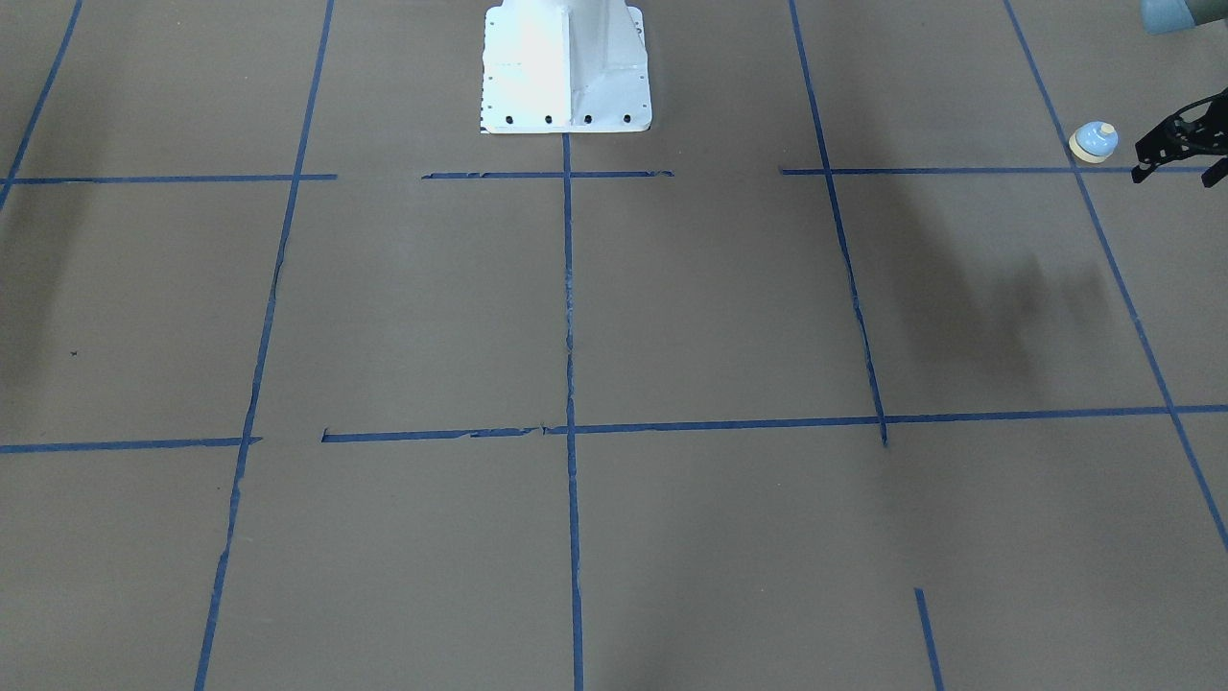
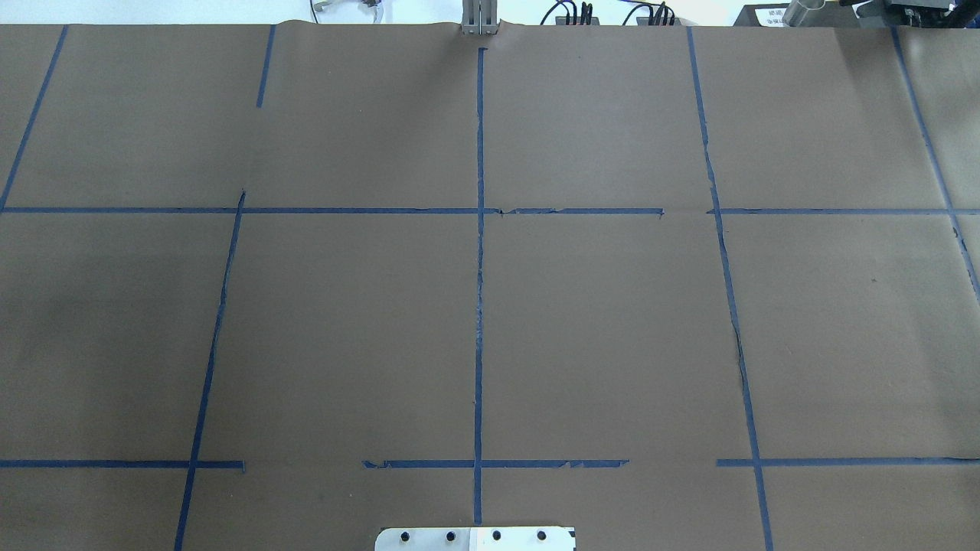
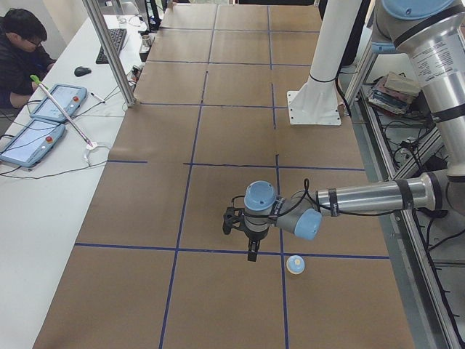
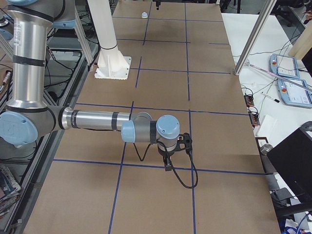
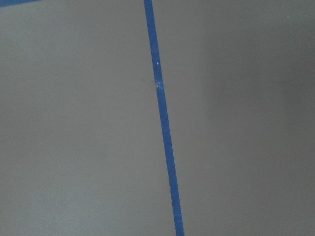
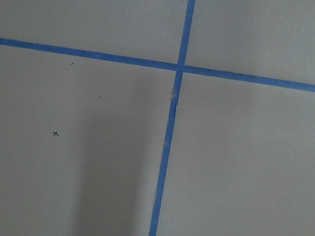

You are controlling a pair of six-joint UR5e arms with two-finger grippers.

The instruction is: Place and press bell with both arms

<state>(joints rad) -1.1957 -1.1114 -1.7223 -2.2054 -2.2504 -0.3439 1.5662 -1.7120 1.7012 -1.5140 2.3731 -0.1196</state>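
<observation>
The bell stands upright on the brown table near the robot's left end, blue dome with a cream base and button. It also shows in the exterior left view and, tiny, in the exterior right view. My left gripper hangs just beside the bell, apart from it, above the table; its fingertips look spread and hold nothing. It also shows in the exterior left view. My right gripper points down over the table's other end, far from the bell. It is open.
The white pedestal is bolted at the robot's side of the table. Blue tape lines grid the brown surface. An operator sits at a white bench with tablets. A metal post stands at the table's edge.
</observation>
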